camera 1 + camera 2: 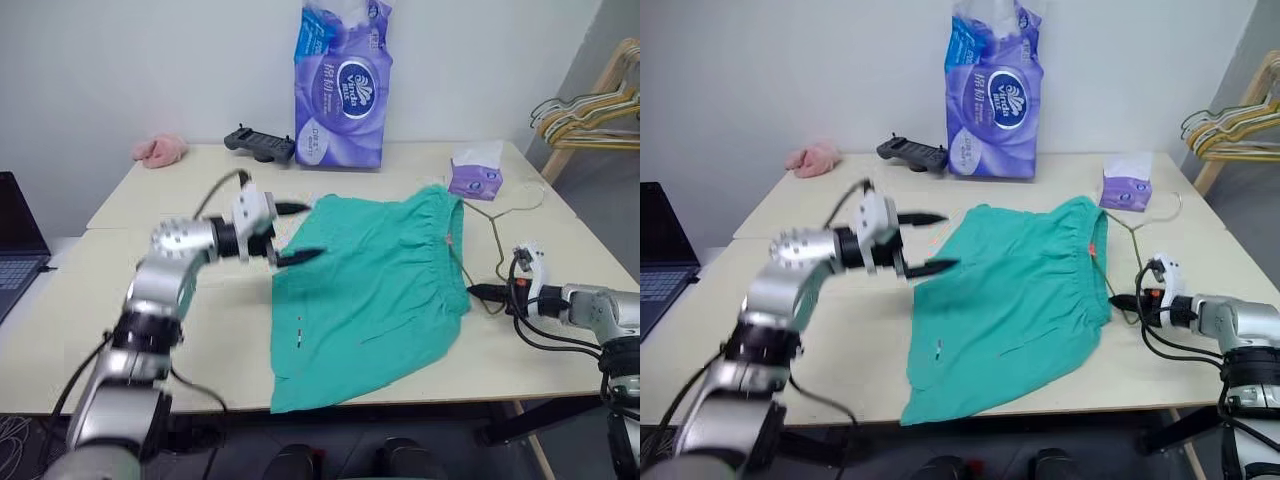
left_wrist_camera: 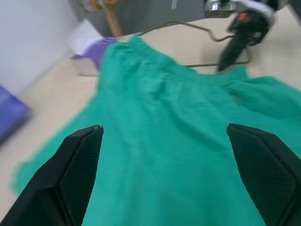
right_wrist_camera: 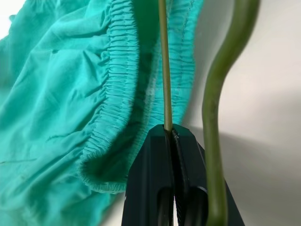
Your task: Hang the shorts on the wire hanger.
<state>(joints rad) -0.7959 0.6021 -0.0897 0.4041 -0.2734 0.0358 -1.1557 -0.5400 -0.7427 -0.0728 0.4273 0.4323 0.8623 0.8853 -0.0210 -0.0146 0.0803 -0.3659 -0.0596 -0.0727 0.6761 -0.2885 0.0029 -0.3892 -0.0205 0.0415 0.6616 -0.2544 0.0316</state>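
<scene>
The teal-green shorts [image 1: 370, 290] lie flat on the middle of the table, with the gathered waistband toward the right. My left gripper [image 1: 310, 231] hovers open over the shorts' left edge with nothing between its fingers [image 2: 80, 174]. At the waistband side, my right gripper [image 1: 475, 291] is shut on a thin straight wire of the wire hanger [image 3: 163, 70]. That wire runs from the fingertips along the elastic waistband. The wire hanger [image 1: 495, 235] is held by my right gripper, partly inside the shorts' waist opening, its hook near the small tissue box.
A tall purple tissue pack [image 1: 340, 85], a black controller [image 1: 258, 143] and a pink fluffy cloth [image 1: 160, 150] stand along the back. A small purple tissue box [image 1: 475, 170] sits right of the shorts. A laptop [image 1: 15, 240] is at far left and a cluster of hangers [image 1: 590, 110] at far right.
</scene>
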